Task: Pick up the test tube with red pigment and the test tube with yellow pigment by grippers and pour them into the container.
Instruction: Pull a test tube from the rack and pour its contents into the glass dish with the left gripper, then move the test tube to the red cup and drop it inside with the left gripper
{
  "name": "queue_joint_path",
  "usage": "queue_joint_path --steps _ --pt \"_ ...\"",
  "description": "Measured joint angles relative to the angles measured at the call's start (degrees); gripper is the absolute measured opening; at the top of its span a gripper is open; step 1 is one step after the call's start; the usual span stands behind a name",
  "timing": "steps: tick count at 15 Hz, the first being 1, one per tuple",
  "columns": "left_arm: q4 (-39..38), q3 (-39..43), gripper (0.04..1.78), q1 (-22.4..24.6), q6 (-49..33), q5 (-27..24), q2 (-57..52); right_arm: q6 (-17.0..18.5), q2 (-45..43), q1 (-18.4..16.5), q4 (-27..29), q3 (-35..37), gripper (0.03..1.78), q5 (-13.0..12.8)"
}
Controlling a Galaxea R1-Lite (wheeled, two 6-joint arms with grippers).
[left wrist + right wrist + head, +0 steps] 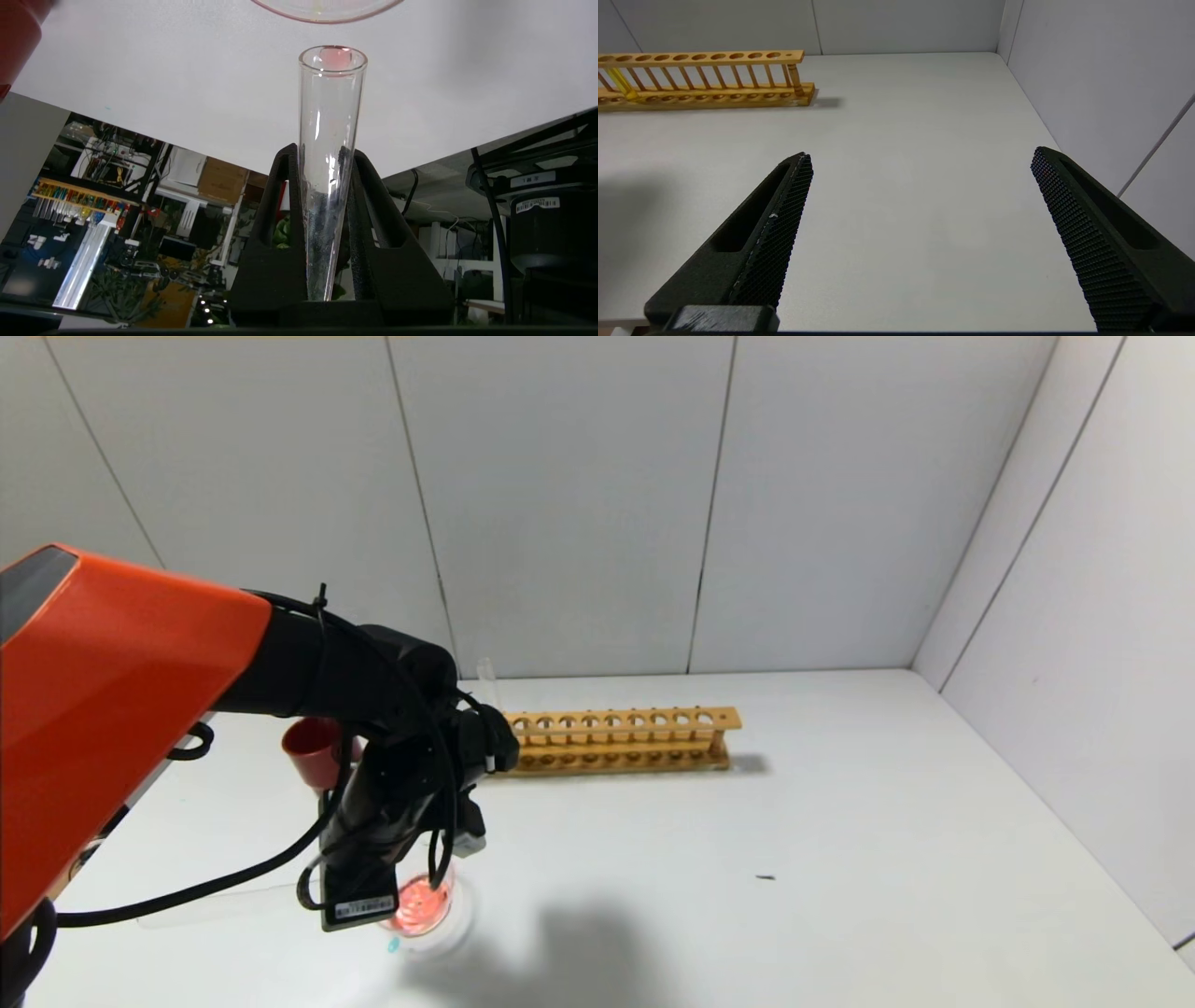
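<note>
- Over the container (425, 907), near the front-left of the table (747, 859), my left gripper (327, 158) is clamped tight on a clear glass tube.
- That tube is the test tube with red pigment (329, 154); it is tipped mouth-down toward the dish, and its walls look almost drained, with only a pink glint at the mouth.
- Orange-red liquid lies in the container, which sits on the table directly under my left wrist; a tiny teal mark shows at its near rim.
- From the left wrist, the dish's pink-tinted rim (327, 11) lies just past the tube's mouth, not touching it.
- My right gripper (920, 186) hangs above bare table on the right side, jaws spread wide with nothing between them.
- Behind my left arm stands a wooden rack (621, 739) near the back wall; the test tube with yellow pigment (619, 83) leans in its left end.
- 1 dark red cup (313, 751) stands left of the rack, partly hidden by my left arm.
</note>
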Motion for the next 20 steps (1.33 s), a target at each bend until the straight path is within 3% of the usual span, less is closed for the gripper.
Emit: queue_joint_path --steps 11,15,20 --pt "-3.94 1.90 0.31 -0.33 -4.55 -0.50 -5.29 0.00 0.00 -0.02 0.00 0.00 1.71 -0.02" --pt "-14.12 5.53 0.31 1.27 -11.28 -3.43 -12.87 0.00 0.00 -0.02 0.00 0.00 1.71 -0.02" --pt "-35.28 18.16 0.31 5.60 -15.18 -7.36 -23.67 -0.02 0.00 -0.02 0.02 0.00 1.71 -0.02"
